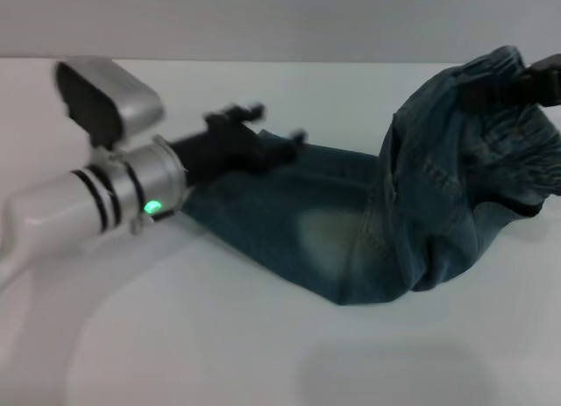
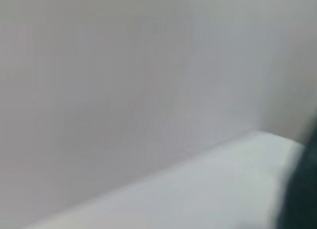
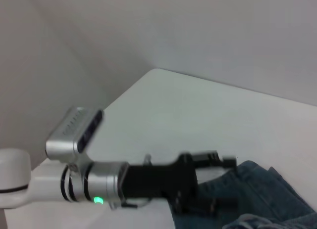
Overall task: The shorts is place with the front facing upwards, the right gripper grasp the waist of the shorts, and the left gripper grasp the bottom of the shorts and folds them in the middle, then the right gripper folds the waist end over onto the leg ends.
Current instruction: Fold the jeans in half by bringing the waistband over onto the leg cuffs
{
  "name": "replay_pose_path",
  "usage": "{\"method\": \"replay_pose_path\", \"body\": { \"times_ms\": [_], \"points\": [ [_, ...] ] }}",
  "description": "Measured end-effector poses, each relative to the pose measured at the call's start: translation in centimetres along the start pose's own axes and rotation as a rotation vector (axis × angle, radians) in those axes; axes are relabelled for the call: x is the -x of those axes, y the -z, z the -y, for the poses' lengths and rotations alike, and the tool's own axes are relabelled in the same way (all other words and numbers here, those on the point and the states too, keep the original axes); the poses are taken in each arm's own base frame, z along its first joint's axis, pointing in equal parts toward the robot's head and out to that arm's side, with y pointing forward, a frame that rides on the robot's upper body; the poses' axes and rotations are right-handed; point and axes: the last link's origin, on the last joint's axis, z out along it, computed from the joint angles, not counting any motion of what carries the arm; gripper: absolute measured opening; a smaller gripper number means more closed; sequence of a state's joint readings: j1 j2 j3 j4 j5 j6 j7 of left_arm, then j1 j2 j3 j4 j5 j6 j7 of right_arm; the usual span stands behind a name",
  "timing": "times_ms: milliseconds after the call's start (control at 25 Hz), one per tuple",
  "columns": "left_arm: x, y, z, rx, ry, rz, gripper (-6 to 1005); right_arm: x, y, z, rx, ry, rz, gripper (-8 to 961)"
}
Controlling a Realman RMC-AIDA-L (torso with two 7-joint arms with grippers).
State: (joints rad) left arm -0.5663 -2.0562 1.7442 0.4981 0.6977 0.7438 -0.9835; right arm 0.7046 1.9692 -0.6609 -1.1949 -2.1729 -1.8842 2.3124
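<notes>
The shorts (image 1: 351,239) are matt blue denim cloth, coarse-woven, with a pale faded patch, visible stitching and soft creases; the waist (image 1: 508,130) is darker denim, ruffled and puckered. The left gripper (image 1: 263,147) looks like matt black plastic, on a smooth satin silver-white wrist (image 1: 131,191), maybe metal or painted plastic, with black rings and a glowing green light; the right gripper (image 1: 535,80) is dull black too. The table (image 1: 219,336) is smooth plain white with a faint sheen.
</notes>
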Motion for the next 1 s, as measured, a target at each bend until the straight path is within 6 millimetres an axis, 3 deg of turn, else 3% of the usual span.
{"method": "replay_pose_path", "body": {
  "times_ms": [200,360,680,1000],
  "points": [
    [-1.0,2.9,4.8,-0.211,0.053,-0.108,813,0.8,-2.7,0.1,0.000,0.040,-0.030,77],
    [-1.0,4.2,6.3,-0.281,0.087,-0.143,813,2.0,-5.2,-0.2,0.021,0.082,-0.035,77],
    [-0.8,4.9,6.9,-0.310,0.106,-0.150,813,4.1,-10.4,-1.1,0.069,0.168,-0.071,76],
    [-0.5,5.0,6.9,-0.315,0.111,-0.146,813,3.9,-15.0,-1.3,0.015,0.207,-0.177,118]
  ]
}}
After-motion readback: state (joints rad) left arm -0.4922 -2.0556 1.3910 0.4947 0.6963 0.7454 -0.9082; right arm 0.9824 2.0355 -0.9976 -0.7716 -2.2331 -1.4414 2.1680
